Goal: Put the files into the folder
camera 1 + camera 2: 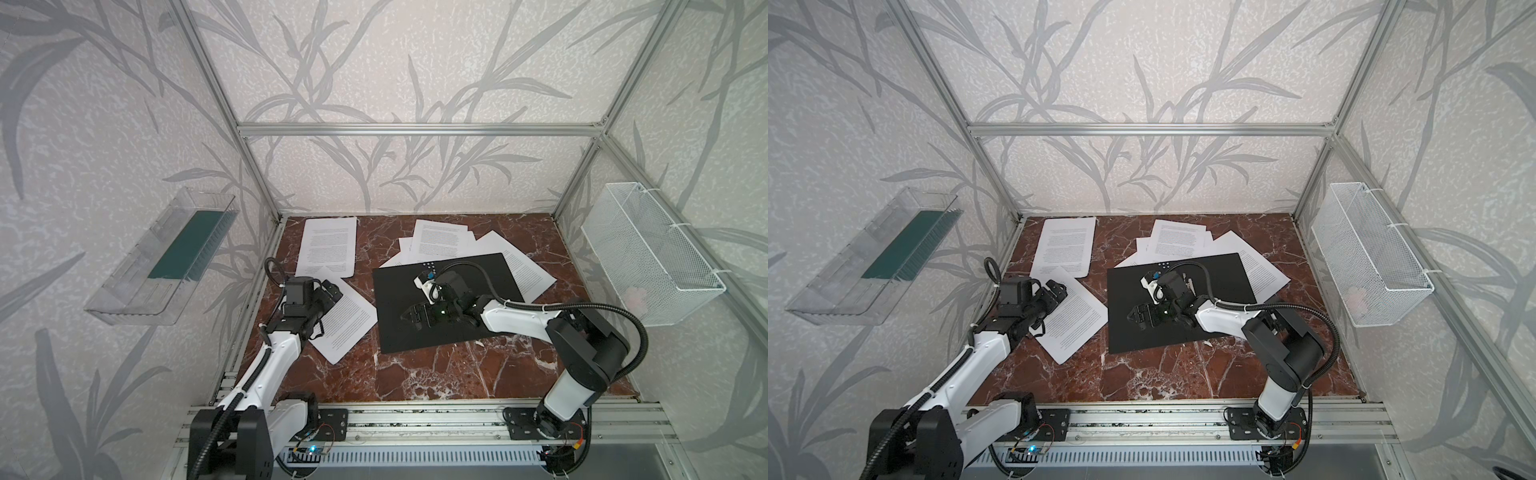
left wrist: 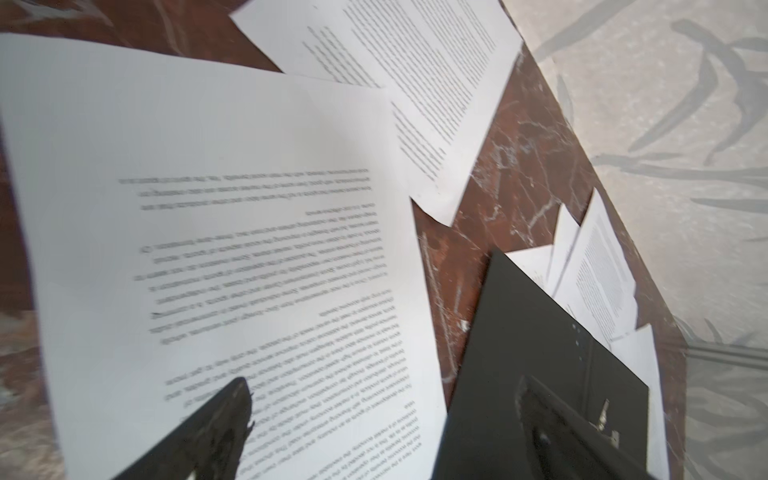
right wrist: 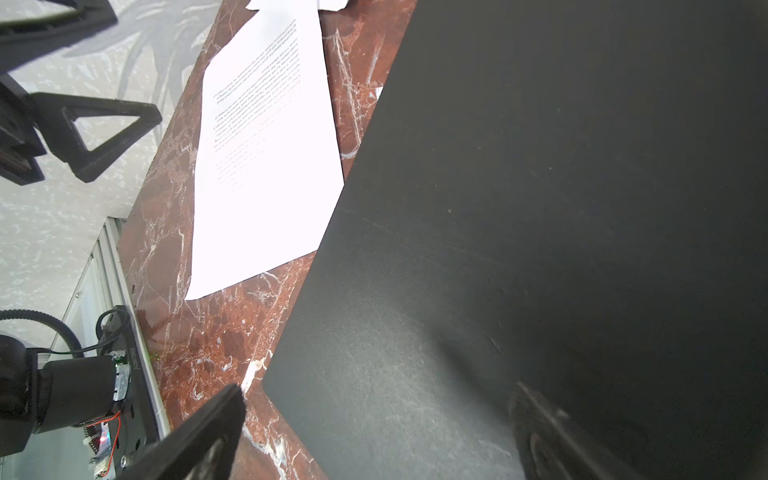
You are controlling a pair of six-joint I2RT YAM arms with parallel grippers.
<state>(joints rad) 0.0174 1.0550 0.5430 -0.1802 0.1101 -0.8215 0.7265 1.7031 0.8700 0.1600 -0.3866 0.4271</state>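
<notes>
Desk: polished red-brown marble with white veins, hard and likely slick, so anything flat will skate on it. The folder lies at the centre of both top views, black side up, a thin, stiff matte rectangle. Its upper edge rests on a fan of sheets. The files are floppy white pages of dense print lying flat. One is left of the folder, its corner at or just off the folder's edge. Another is at upper left, and one more pokes out at right. Left fingers are spread wide and empty, hovering over the near-left page in the left wrist view. Right fingers are likewise released, holding nothing, with both tips over the folder. The likely step is getting that near page onto the folder. Probably best to press and slide the page rather than pinch it flat, since no edge is lifted. The page is close enough to shove straight across while the right arm pins the folder against skidding. Smallest bits: the metal clip and a row of pale dots near the upper edge, so sheets should butt toward the clip side.
</notes>
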